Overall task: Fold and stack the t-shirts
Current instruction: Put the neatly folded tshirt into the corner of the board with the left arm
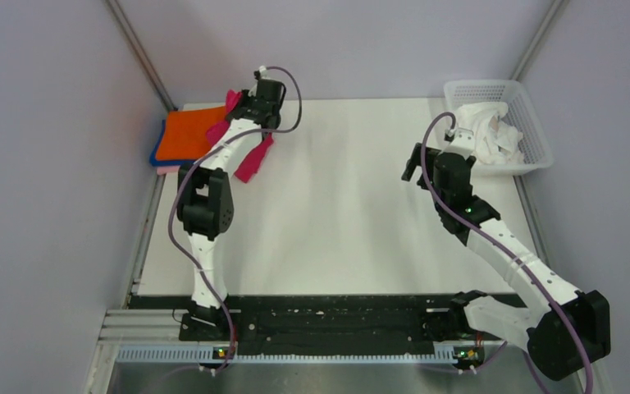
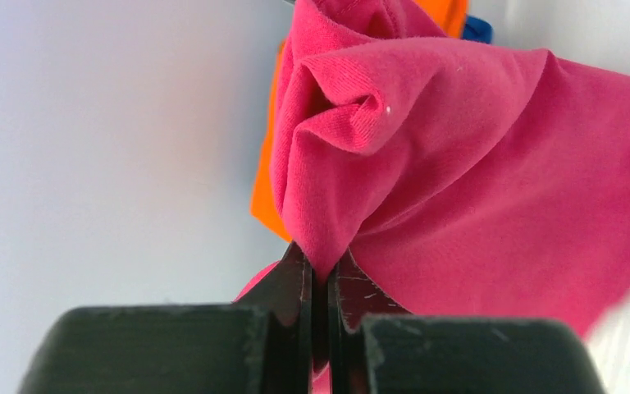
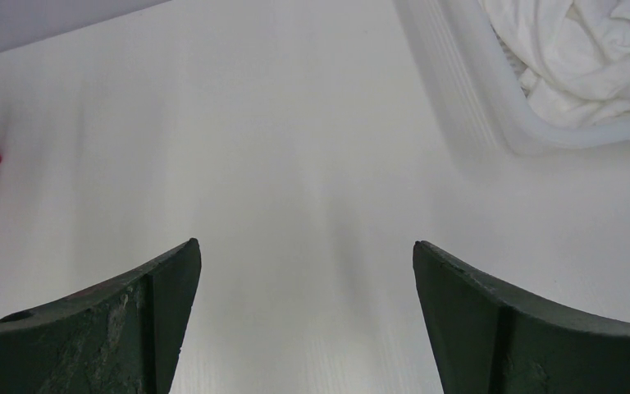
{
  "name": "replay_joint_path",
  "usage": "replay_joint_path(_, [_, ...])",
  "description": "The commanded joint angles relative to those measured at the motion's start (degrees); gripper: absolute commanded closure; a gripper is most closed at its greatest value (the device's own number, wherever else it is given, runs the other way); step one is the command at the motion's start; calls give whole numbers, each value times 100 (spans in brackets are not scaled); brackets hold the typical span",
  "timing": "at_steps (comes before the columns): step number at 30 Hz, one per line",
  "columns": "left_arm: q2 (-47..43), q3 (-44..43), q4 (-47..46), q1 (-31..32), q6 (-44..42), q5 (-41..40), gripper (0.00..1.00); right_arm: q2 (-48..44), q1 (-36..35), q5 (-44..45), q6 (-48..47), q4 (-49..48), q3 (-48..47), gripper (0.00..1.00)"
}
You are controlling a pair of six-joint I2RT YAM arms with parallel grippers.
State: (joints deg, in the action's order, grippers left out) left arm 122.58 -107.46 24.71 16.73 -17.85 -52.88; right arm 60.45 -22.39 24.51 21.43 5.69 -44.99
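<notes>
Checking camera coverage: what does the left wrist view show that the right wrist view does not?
Left wrist only: the left gripper shut on a fold of the magenta shirt, orange shirt and blue shirt behind. Right wrist only: the right gripper, open above the table, and the basket of white shirts. Both: the magenta shirt, only a sliver in the right wrist view, and the table.

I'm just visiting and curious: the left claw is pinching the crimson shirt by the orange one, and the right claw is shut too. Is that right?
Not quite. The right gripper is open, its jaws spread wide above the table, as the right wrist view shows. The rest stands: the left gripper is pinching the crimson shirt by the orange shirt.
</notes>
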Motion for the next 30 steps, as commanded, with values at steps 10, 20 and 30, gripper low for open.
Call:
replay_joint_path(10, [-1215,-134,-1069,-52,-1165,-439,100,-345,-35,400,-60,107,5,1])
replay_joint_path(20, [-1360,-379,-1212,-109,-1213,-324,100,-560,-37,642,-25,248,44,1])
replay_joint_path(30, [-710,-735,-975,-737,-624,134,100,-390,-32,1004,-144,407,-65,1])
